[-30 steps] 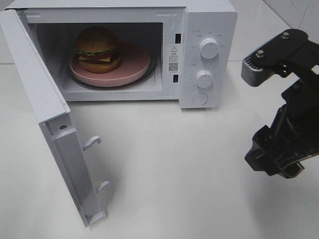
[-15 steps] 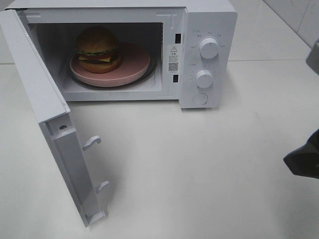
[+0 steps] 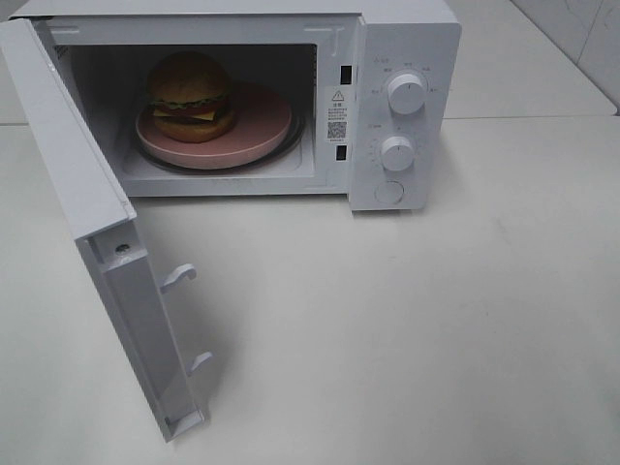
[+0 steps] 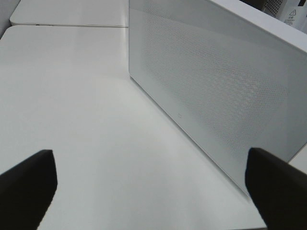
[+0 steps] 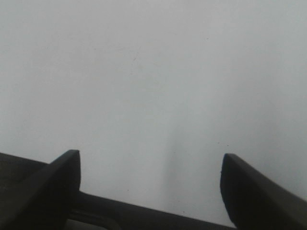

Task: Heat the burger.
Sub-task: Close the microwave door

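Left gripper [image 4: 149, 160] and right gripper [image 5: 149, 163] gape empty; a glancing push on the open door [image 3: 73, 136] could jolt the burger [image 3: 189, 95].

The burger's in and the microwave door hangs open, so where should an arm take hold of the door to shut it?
Probably the free edge of the door, near the latch hooks, approached from its outer face. It stands swung wide, that thin edge gives the most leverage, and the open left gripper faces that outer panel.

One microwave [image 3: 407, 48], one burger [image 3: 189, 95], one pink plate [image 3: 263, 126], two dials [image 3: 405, 93] [image 3: 396, 152], two hands [image 4: 149, 158] [image 5: 151, 157]
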You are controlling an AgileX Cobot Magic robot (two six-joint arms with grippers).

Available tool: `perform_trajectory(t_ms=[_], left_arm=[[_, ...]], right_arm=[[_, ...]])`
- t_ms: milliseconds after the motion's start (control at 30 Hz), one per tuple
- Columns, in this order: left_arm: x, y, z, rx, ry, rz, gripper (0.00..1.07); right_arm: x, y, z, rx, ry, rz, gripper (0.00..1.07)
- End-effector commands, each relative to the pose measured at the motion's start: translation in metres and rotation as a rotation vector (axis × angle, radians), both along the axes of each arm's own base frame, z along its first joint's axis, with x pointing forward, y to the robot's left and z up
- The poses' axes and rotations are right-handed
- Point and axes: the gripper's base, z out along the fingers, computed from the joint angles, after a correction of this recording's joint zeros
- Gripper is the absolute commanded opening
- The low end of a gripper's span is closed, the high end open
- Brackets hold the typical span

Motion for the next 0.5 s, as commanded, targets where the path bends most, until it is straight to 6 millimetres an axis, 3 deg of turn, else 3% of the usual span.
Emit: perform_trajectory(t_ms=[33,500], left_arm=[[0.000,0.000,0.000,-0.002,-0.006,-0.001,1.00],[0.000,0.000,0.000,-0.002,-0.006,-0.001,1.00]], right_arm=[[-0.015,-0.006,-0.002,0.025,-0.064,-0.053,0.76],[-0.069,-0.019,0.003,0.065,-0.348,-0.133,0.76]])
